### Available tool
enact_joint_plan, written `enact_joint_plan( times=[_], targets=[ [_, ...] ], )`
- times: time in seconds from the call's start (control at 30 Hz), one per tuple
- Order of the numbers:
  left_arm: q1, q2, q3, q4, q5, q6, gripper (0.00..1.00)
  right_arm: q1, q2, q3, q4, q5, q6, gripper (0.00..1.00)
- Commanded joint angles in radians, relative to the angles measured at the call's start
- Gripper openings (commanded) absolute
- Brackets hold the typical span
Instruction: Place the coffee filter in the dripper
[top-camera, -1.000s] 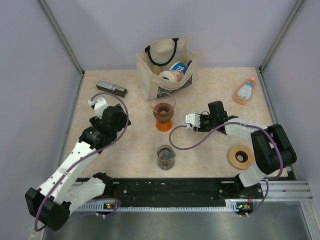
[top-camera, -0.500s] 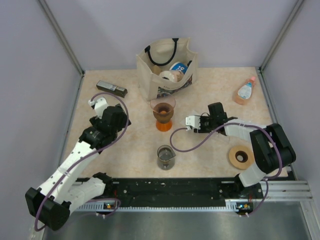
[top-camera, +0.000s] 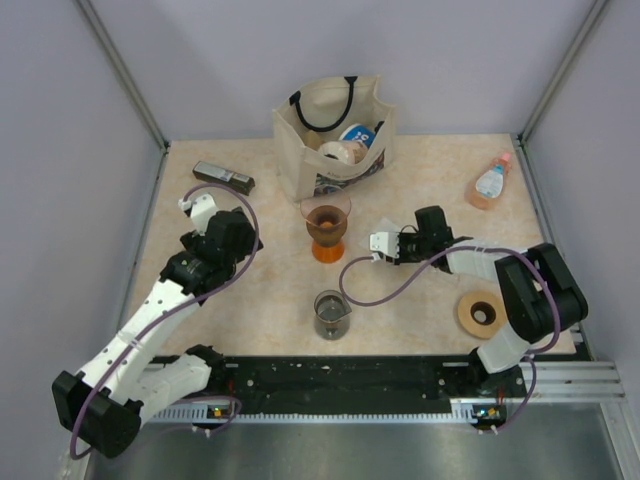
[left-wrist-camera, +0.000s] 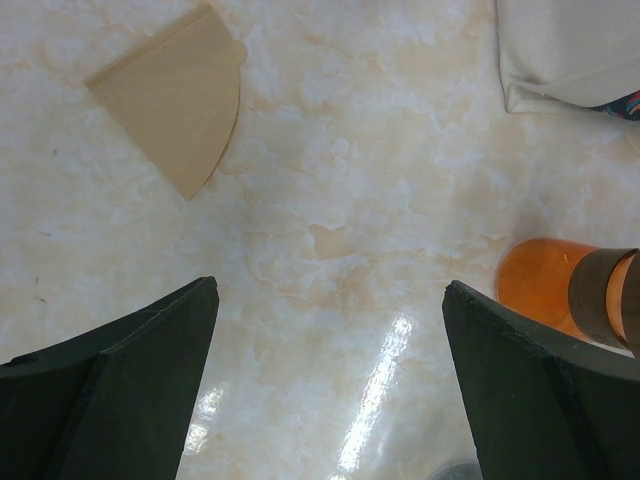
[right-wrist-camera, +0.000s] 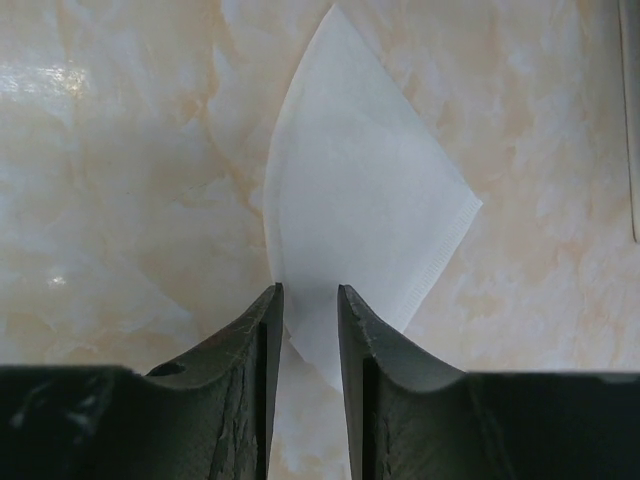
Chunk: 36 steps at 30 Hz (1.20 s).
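Note:
The coffee filter (right-wrist-camera: 360, 215) is a flat white paper fan lying on the marble tabletop, seen in the top view (top-camera: 380, 241) to the right of the dripper. My right gripper (right-wrist-camera: 306, 290) sits low over its near edge. The jaws stand narrowly apart with the paper's curved edge in the gap between them. The dripper (top-camera: 326, 222), a pinkish-brown cone, stands on an orange base (left-wrist-camera: 545, 285) at the table's middle. My left gripper (left-wrist-camera: 330, 290) hovers wide open over bare tabletop to the left of that base, holding nothing.
A tan fan-shaped paper (left-wrist-camera: 180, 95) lies ahead of the left gripper. A canvas tote bag (top-camera: 333, 135) stands behind the dripper. A glass beaker (top-camera: 331, 313) is in front, a tan ring (top-camera: 481, 313) at right, a bottle (top-camera: 490, 183) at back right, a dark bar (top-camera: 223, 177) at back left.
The right gripper's jaws have narrowed around the filter's edge and the arm has shifted slightly left. The left arm has barely moved.

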Motion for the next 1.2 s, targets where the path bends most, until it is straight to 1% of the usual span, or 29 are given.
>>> enact_joint_plan(
  times=[0.0,0.1,0.27,0.3,0.33,0.47,0.53,0.63,0.73,0.83,0.87,0.93,1.0,1.07,1.17],
  targets=[
    [0.003,-0.002,0.041,0.011,-0.011,0.012,0.99,0.014,0.016,-0.009,0.007,-0.019,-0.012,0.24],
    [0.002,0.000,0.038,0.016,-0.007,0.016,0.99,0.014,0.015,-0.006,0.003,-0.032,-0.011,0.21],
    [0.003,-0.002,0.041,0.017,-0.005,0.013,0.99,0.014,0.013,0.008,0.032,-0.048,0.029,0.08],
    [0.002,-0.003,0.041,0.016,-0.005,0.012,0.99,0.014,0.012,0.011,0.047,-0.045,0.041,0.01],
    [0.002,-0.005,0.041,0.016,-0.007,0.012,0.99,0.014,0.007,0.014,0.055,-0.043,0.054,0.00],
    [0.003,-0.009,0.042,0.017,-0.011,0.009,0.99,0.014,-0.017,0.019,0.069,-0.059,0.096,0.00],
    [0.002,-0.011,0.044,0.017,-0.011,0.010,0.99,0.014,-0.043,0.031,0.047,-0.066,0.115,0.00],
    [0.003,-0.022,0.047,0.020,-0.010,0.010,0.99,0.013,-0.083,0.063,0.043,-0.033,0.181,0.00],
    [0.003,-0.034,0.047,0.020,-0.010,0.013,0.99,0.012,-0.129,0.089,0.088,0.036,0.276,0.00],
    [0.003,-0.054,0.042,0.020,-0.011,0.013,0.99,0.006,-0.166,0.108,0.122,0.072,0.346,0.00],
    [0.003,-0.061,0.041,0.017,-0.010,0.010,0.99,0.003,-0.177,0.111,0.121,0.070,0.348,0.00],
    [0.003,-0.080,0.039,0.011,-0.017,0.003,0.99,0.003,-0.194,0.102,0.164,0.092,0.382,0.00],
    [0.002,-0.098,0.038,0.013,-0.016,0.004,0.99,0.003,-0.220,0.090,0.208,0.116,0.382,0.00],
    [0.003,-0.109,0.042,0.034,0.007,0.018,0.99,0.005,-0.250,0.085,0.256,0.132,0.390,0.00],
    [0.003,-0.114,0.047,0.086,0.055,0.062,0.99,0.005,-0.286,0.120,0.239,0.135,0.420,0.00]
  ],
)
